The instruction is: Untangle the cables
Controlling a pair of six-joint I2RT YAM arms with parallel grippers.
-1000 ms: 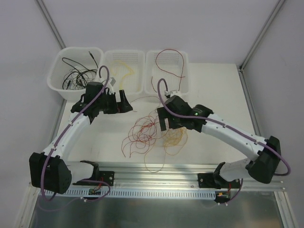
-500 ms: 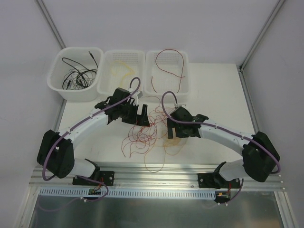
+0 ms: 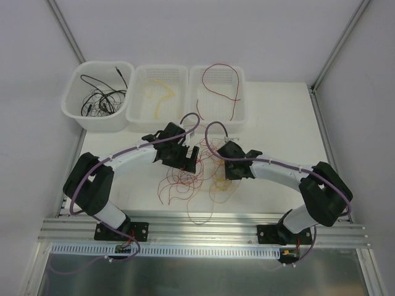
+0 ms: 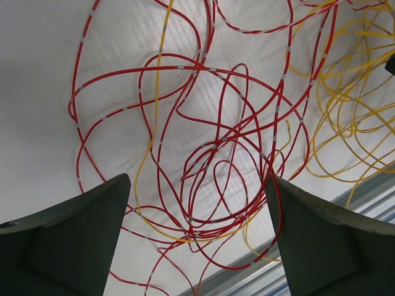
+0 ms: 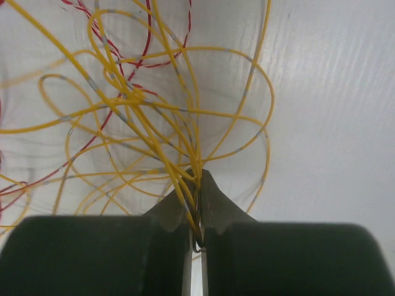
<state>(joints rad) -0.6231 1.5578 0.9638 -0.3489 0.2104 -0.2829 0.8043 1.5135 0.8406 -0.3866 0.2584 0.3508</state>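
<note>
The left gripper (image 3: 187,159) has come down near the middle of the bench (image 3: 278,123), fingers (image 4: 68,237) wide over the cables (image 3: 185,180); the right gripper (image 5: 196,213) pinches yellow ones there.

My left gripper (image 4: 196,197) hangs wide open over the cables (image 3: 191,182); my right gripper (image 5: 196,191), at the tangle's right side, is clamped on yellow strands. Both arms reach inward.

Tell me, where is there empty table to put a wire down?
The widest bare table lies right of the basket holding a red cable, beyond the right arm. The middle is crowded: red and yellow cables tangle there.
</note>
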